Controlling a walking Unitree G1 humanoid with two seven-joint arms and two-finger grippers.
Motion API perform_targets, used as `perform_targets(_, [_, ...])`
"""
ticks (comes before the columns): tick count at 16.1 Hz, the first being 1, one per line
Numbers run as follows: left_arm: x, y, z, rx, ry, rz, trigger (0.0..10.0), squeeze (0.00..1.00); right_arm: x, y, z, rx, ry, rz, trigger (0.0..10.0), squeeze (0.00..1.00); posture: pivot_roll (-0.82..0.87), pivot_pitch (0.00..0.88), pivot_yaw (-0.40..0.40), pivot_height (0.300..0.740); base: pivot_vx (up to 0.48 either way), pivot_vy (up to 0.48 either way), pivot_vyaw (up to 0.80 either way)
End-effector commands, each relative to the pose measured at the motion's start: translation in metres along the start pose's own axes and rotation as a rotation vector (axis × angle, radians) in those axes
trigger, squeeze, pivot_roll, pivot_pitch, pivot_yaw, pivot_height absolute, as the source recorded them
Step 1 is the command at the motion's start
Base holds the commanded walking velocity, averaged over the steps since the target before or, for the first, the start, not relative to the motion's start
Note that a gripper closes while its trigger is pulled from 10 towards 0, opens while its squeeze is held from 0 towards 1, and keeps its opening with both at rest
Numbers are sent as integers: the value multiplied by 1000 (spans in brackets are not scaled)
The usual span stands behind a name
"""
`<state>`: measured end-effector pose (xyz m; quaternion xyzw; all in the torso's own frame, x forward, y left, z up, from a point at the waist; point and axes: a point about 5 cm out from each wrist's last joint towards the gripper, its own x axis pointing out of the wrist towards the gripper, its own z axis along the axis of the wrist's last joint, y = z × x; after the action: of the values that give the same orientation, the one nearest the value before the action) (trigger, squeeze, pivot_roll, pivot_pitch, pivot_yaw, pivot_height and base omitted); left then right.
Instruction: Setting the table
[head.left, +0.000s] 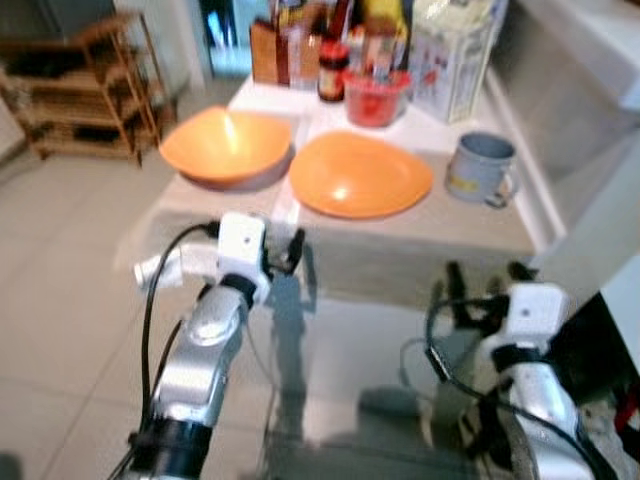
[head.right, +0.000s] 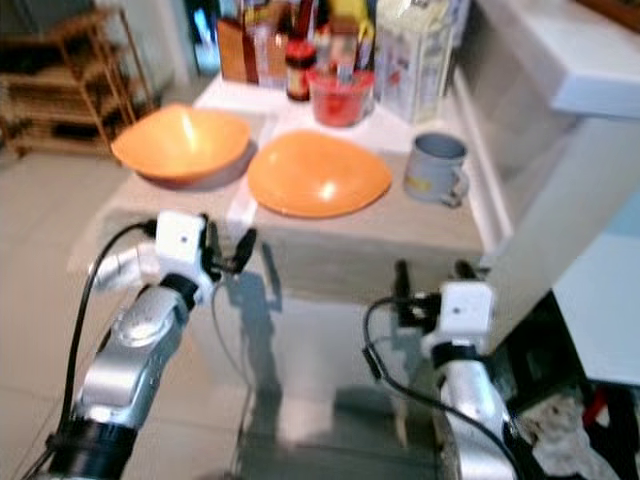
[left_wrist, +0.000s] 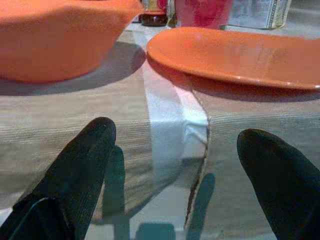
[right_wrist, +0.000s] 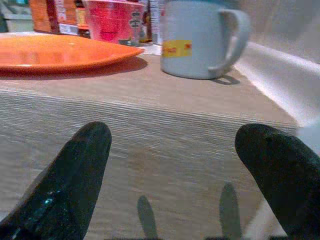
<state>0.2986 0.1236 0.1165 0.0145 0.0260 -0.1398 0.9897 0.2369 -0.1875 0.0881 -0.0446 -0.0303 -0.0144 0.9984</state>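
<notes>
My left hand (head.left: 283, 250) at near edge of surface (head.left: 420, 235), fingers (left_wrist: 80, 165) spread apart, gripping nothing. Orange bowl (head.left: 227, 146) ahead and slightly to left of it, orange plate (head.left: 360, 173) ahead and slightly to right; white strip on cloth runs between them toward hand. My right hand (head.left: 485, 280) lower, in front of surface edge, fingers (right_wrist: 75, 175) apart, empty. Grey mug (head.left: 482, 168) ahead of right hand, just right of plate, near wall. Red cup (head.left: 375, 97) and bottles at far end of surface.
</notes>
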Motion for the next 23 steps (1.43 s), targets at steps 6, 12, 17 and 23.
perform_targets(6, [-1, -16, 14, 41, -73, -100, 10000, 0, 1, 0, 4, -18, -14, 5, 10000, 0, -25, 26, -7, 740, 480, 0, 0])
perform_targets(12, [-12, -31, 45, 36, -146, -253, 10000, 0, -13, 1, 26, -45, -100, 11, 10000, 0, -25, 33, -8, 740, 0, 0, 0])
perform_targets(17, [5, -27, 63, -192, -66, -214, 10000, 0, -9, 5, 26, -43, -91, 9, 10000, 0, -21, 23, 2, 740, 0, 0, 0])
perform_targets(23, [17, -14, 38, -349, 191, -109, 10000, 0, -9, 7, 22, -38, -80, 15, 10000, 0, -23, 13, 6, 740, 0, 0, 0])
